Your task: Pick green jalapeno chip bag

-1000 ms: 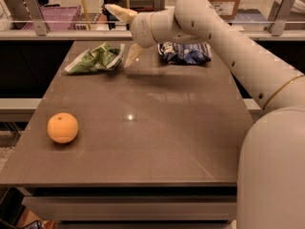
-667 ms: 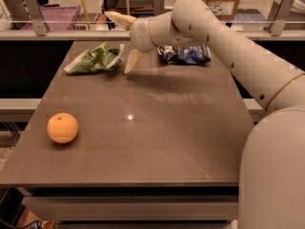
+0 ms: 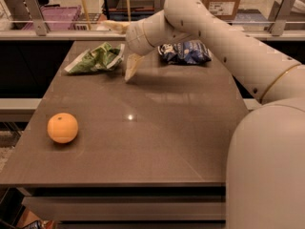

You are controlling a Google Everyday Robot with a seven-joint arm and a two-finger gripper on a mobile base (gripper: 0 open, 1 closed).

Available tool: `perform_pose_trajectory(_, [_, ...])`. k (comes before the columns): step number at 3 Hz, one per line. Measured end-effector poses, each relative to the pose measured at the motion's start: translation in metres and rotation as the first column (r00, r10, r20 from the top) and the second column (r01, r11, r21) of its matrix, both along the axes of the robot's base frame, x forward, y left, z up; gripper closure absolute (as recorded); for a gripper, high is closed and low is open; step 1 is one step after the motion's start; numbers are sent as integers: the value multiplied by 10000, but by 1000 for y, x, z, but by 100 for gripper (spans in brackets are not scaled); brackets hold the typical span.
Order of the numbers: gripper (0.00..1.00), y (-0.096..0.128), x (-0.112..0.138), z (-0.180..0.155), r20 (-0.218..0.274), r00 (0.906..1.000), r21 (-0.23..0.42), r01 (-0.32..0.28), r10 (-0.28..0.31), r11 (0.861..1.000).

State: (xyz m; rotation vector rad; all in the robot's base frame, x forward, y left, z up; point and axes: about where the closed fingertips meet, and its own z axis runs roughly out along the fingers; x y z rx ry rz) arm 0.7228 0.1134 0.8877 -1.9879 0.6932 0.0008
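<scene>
The green jalapeno chip bag (image 3: 95,58) lies crumpled at the far left of the brown table (image 3: 157,128), light green with white edges. My gripper (image 3: 121,46) hangs just to the right of the bag, at its right edge. It is open, with one cream finger (image 3: 114,26) above and behind the bag and the other finger (image 3: 131,67) pointing down to the table beside it. The bag is not held.
A dark blue chip bag (image 3: 186,52) lies at the far right, behind my arm (image 3: 224,37). An orange (image 3: 62,127) sits near the table's left front. Rails and a purple crate (image 3: 59,17) stand beyond the far edge.
My gripper has come down and slightly left, closer to the green bag's right edge. The bags and the orange have not moved.
</scene>
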Motion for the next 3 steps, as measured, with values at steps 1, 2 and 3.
perform_pose_trajectory(1, [0,6,1,2,-152,9995,-379,-291,285,9989])
perform_pose_trajectory(2, [0,11,5,9,-71,9986,-477,-521,518,9975])
perform_pose_trajectory(3, [0,15,10,19,165,9978,-380,-629,636,9973])
